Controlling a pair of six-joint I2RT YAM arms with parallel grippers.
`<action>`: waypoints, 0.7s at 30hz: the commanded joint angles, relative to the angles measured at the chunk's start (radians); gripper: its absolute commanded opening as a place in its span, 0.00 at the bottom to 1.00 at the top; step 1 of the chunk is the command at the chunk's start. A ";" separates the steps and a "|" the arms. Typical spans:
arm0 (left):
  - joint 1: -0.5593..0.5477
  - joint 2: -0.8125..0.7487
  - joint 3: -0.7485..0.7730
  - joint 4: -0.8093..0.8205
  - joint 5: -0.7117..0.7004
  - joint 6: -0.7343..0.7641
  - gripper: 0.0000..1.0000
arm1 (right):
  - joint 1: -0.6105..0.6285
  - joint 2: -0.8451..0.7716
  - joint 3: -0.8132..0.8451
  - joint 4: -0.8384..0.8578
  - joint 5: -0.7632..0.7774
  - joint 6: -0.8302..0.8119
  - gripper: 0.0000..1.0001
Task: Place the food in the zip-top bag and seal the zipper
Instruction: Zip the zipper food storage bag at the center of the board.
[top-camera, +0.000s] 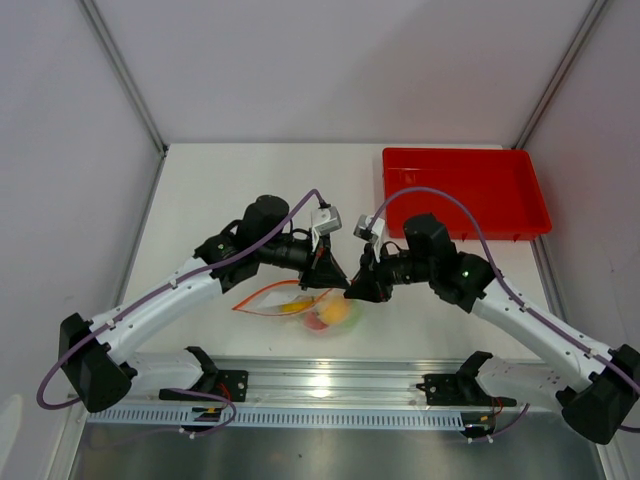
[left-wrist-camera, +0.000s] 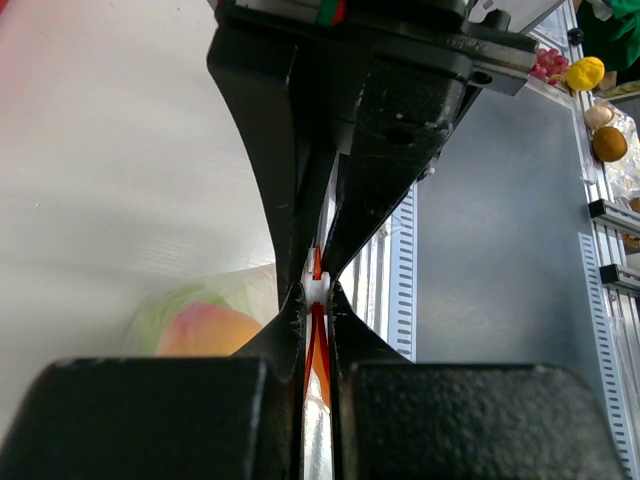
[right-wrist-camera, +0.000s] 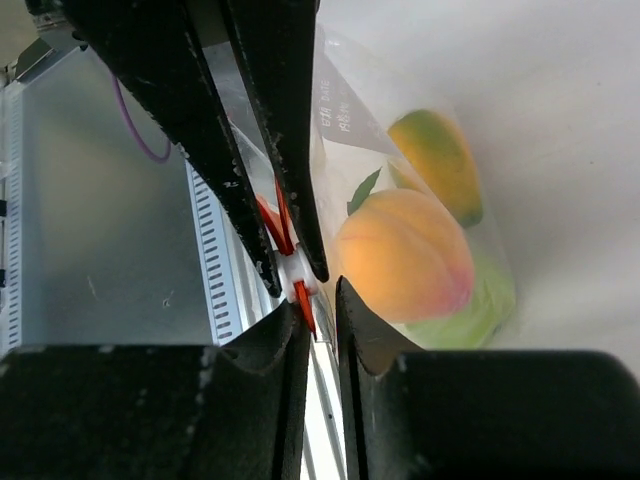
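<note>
The zip-top bag (top-camera: 272, 297) is held up by its zipper near the table's front edge with the food inside. An orange peach (right-wrist-camera: 400, 255), a yellow-green mango (right-wrist-camera: 440, 165) and a green apple (right-wrist-camera: 485, 300) show through the plastic. A peach (left-wrist-camera: 205, 330) also shows in the left wrist view. My left gripper (top-camera: 335, 280) (left-wrist-camera: 316, 296) is shut on the orange-red zipper (left-wrist-camera: 318, 350) at its white slider (left-wrist-camera: 316, 288). My right gripper (top-camera: 357, 292) (right-wrist-camera: 320, 300) meets it tip to tip and pinches the same strip (right-wrist-camera: 306, 318) just beyond the slider (right-wrist-camera: 297, 272), with a narrow gap between the jaws.
A red tray (top-camera: 465, 190) stands at the back right. A slotted aluminium rail (top-camera: 320, 385) runs along the front edge, right below the bag. White walls close in the table at the left, back and right.
</note>
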 joint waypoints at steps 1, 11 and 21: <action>0.004 -0.010 0.022 0.007 0.034 0.004 0.01 | -0.002 0.019 0.055 -0.001 -0.058 -0.020 0.18; 0.004 -0.010 0.017 -0.008 0.039 0.016 0.00 | -0.012 0.033 0.073 0.011 -0.087 -0.043 0.00; 0.006 -0.018 0.004 -0.033 0.004 0.021 0.01 | -0.064 -0.039 -0.026 0.213 -0.053 0.116 0.00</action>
